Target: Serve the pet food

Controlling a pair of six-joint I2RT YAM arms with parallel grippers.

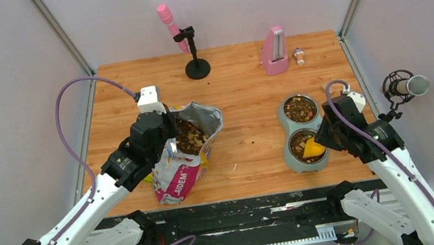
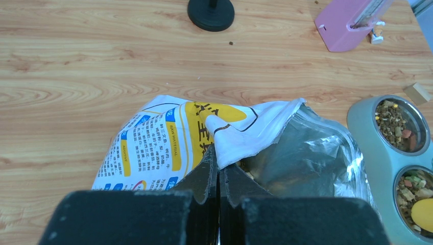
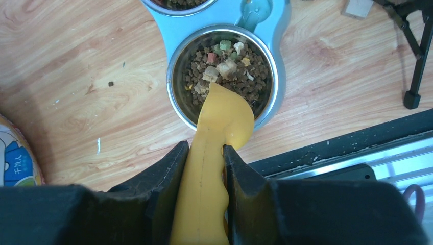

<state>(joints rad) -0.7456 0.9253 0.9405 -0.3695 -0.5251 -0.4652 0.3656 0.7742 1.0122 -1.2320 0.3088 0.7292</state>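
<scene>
The left claw is shut tight, pinching the folded white lip of the bag between its fingers and holding the mouth open. The bag stands on the bench at 9 o'clock from the feeder, well apart from it, with its silver lining showing. The right claw stands partly open, its fingers clamped on either side of the handle of the yellow scoop. The scoop's broad end reaches over the rim of the near bowl at that bowl's 3 o'clock edge; whether it touches the contents cannot be told. Kibble fills the near bowl, mixed with a few green, pink and pale pieces. More lies in the far bowl at 12 o'clock from it and inside the open bag. A few stray pellets lie on the bench between bag and feeder.
</scene>
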